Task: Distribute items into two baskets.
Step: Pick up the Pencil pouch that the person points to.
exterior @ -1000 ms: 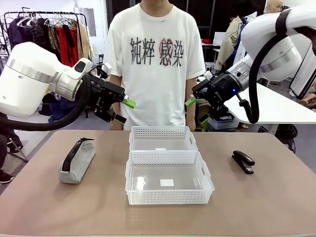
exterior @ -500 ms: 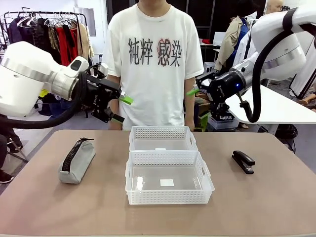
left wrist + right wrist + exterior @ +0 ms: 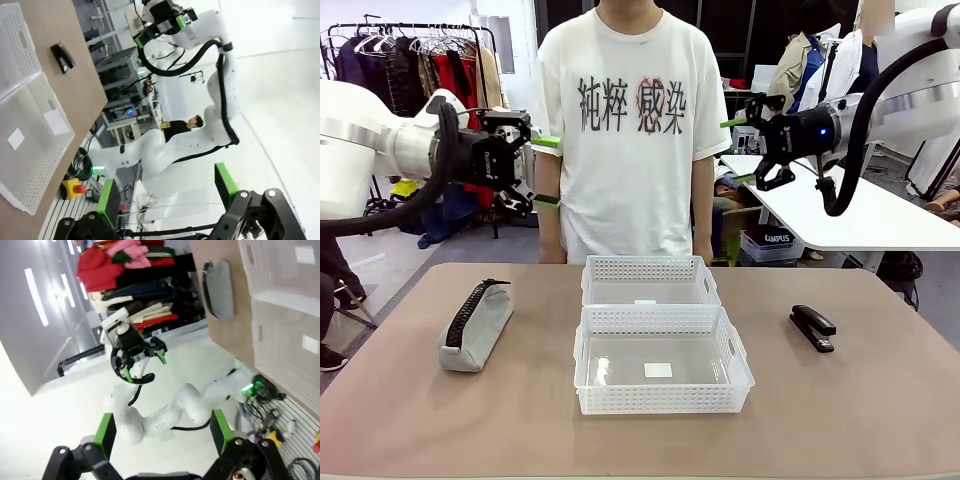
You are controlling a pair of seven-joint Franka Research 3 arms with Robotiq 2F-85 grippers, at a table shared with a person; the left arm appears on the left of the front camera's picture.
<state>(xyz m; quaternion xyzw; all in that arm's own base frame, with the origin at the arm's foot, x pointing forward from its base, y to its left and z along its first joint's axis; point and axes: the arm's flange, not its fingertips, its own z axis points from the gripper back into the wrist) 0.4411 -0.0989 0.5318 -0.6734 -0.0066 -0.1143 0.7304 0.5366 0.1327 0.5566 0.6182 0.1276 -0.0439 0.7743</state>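
My left fingers [image 3: 545, 172] and right fingers [image 3: 740, 150] hung spread, empty, above the brown bench [image 3: 400, 420]. On it lay the pouch [image 3: 475, 328] at left, stapler [image 3: 813, 327] at right, larger basket [image 3: 660, 400] touching smaller basket [image 3: 650, 268] between. A clothes rack [image 3: 420, 60] stood behind.

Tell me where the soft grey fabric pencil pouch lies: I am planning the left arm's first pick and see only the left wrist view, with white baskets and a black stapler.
Observer: The soft grey fabric pencil pouch lies on the brown table, zipper up, to the robot's left of the larger white lattice plastic basket and apart from it.
Operator: Is anyone close by?
Observer: A person in a white printed T-shirt stands at the far side, right behind the smaller white lattice plastic basket.
Operator: How does my gripper sit relative to the pouch?
Observer: The left gripper hangs open and empty, high above the table's far edge, well above the pouch.
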